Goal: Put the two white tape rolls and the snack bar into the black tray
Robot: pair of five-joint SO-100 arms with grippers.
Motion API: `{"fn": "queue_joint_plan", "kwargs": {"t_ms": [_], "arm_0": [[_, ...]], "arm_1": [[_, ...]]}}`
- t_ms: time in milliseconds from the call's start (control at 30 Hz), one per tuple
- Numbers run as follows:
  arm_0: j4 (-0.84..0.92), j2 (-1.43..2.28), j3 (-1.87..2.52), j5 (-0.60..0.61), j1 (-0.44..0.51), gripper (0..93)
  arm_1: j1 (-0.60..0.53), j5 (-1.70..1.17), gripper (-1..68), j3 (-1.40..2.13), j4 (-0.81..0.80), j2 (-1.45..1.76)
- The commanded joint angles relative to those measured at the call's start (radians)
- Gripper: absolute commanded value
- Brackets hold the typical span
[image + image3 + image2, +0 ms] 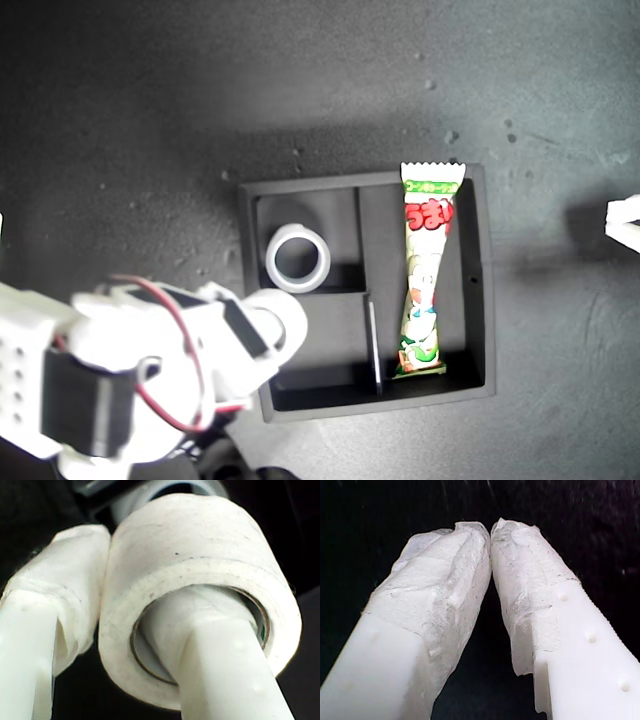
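Your second gripper (107, 630) is pinching a white tape roll (200, 580) through its wall — one finger runs inside the hole, the other presses on the outer face. In the exterior view that arm (150, 370) fills the view's lower left, and its tip with the roll (285, 325) sits over the tray's small compartment nearer the view's bottom; you cannot tell from that view whether the roll touches the floor.

The black tray (480, 290) lies near the middle of the exterior view. The other tape roll (297, 258) lies flat in the small compartment toward the view's top, hole up. The snack bar (428, 270) lies lengthwise in the long compartment on the view's right side, its top crimped end resting over the tray's wall.

Your first gripper (491, 532) shows its two padded fingertips pressed together at the ends, nothing between them, over a dark surface. A bit of white arm (625, 222) pokes in at the exterior view's right edge — you cannot tell whether it is that arm.
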Motion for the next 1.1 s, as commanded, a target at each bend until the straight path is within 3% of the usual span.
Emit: {"fn": "queue_joint_plan", "kwargs": {"t_ms": [0, 233, 467, 667, 767, 967, 1067], "arm_0": [[0.176, -0.324, -0.588, 0.008, 0.006, 0.1], [0.181, -0.499, -0.750, -0.060, 0.051, 0.1], [0.181, -0.591, -0.787, -0.156, 0.114, 0.2], [0.181, -0.600, -0.784, -0.181, 0.144, 17.1], [0.183, -0.551, -0.730, -0.164, 0.133, 18.8], [0.183, -0.365, -0.552, -0.107, 0.063, 18.1], [0.183, -0.147, -0.319, -0.117, 0.017, 2.8]], "arm_1": [[0.009, -0.006, -0.7, 0.012, 0.058, 0.009], [-0.057, 0.029, -0.4, 0.012, 0.127, 0.009], [-0.040, 0.126, -0.3, 0.012, 0.224, 0.009], [-0.025, 0.141, -0.3, 0.012, 0.244, 0.009], [-0.025, 0.137, -0.3, 0.012, 0.244, 0.009], [-0.035, 0.137, -0.3, 0.012, 0.245, 0.009], [-0.041, 0.140, -0.3, 0.012, 0.247, 0.009]]}}
